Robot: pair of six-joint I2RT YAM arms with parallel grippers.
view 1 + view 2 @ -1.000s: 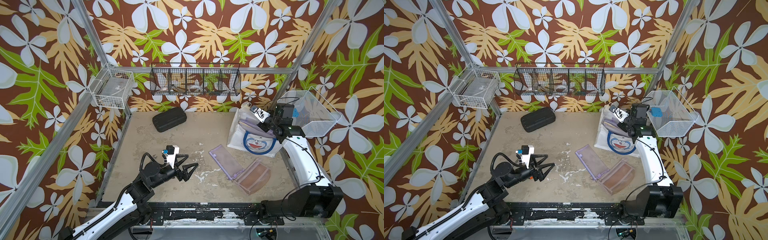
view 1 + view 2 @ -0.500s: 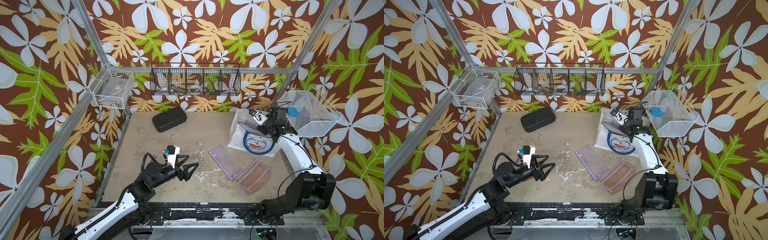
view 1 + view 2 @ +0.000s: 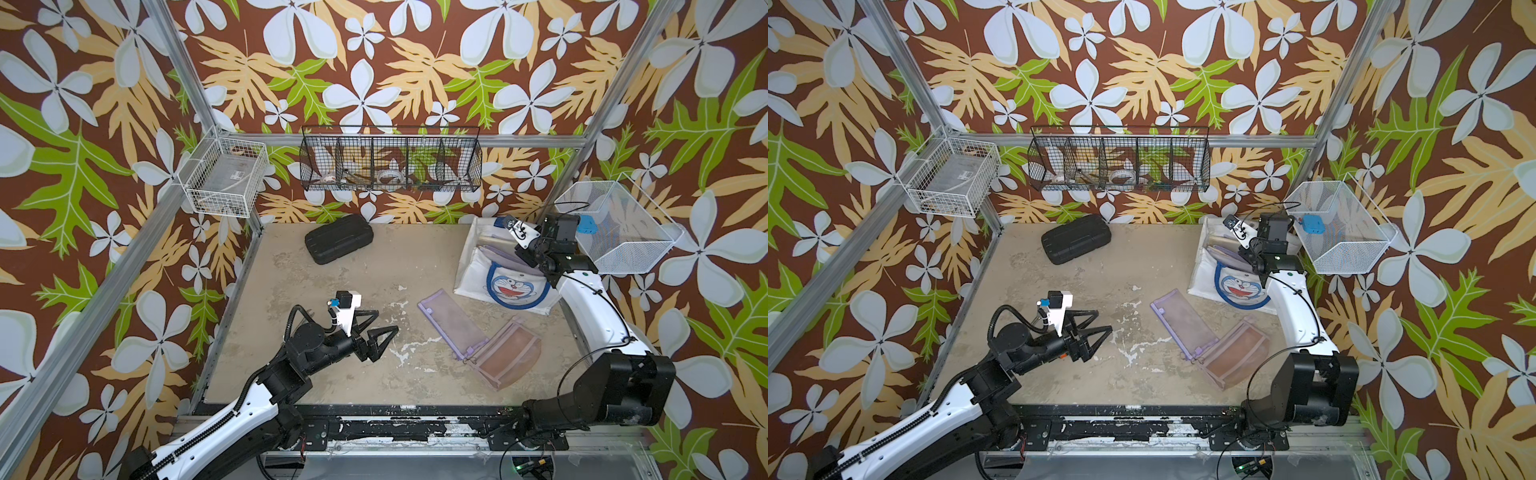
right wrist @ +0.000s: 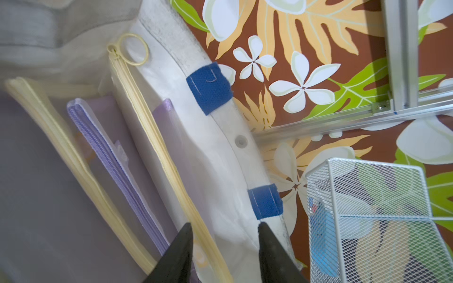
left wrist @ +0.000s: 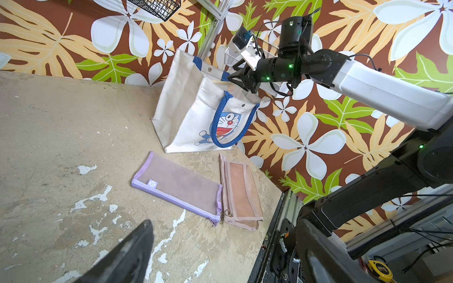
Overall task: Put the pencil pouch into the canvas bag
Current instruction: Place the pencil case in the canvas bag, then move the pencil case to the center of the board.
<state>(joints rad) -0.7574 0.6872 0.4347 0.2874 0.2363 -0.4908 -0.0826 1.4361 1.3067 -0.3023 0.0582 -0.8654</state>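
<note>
**A:** Change noted. A second ago the right gripper (image 4: 224,224) was clenched above the bag (image 3: 473,274). Now its jaws stand apart with nothing pinched between them.

**B:** Agreed. And under them?

**A:** In the right wrist view a cream-zip pouch (image 4: 159,147) lies directly below the fingertips, inside the bag's rim and next to a blue handle tab. More pouches are stacked alongside it, one of them with a lilac zip. My reading is that the pouch has just been let go into the bag. I can't say whether it has fully settled.

**B:** Has the arm moved?

**A:** Yes. It has shifted a little, but the wrist is still over the bag's mouth in both top views.

**B:** Left side?

**A:** No change. The left gripper (image 3: 386,321) hangs wide open and empty over the middle of the table (image 3: 415,257), well away from the bag.

**B:** So the task is done?

**A:** This pouch is probably in. Two are still out, though: a lilac pouch (image 3: 451,328) and a pink pouch (image 3: 509,357). They lie flat on the table with their ends touching, just in front of the bag. If they count, the next step is to lift clear and go for the lilac one.
</note>
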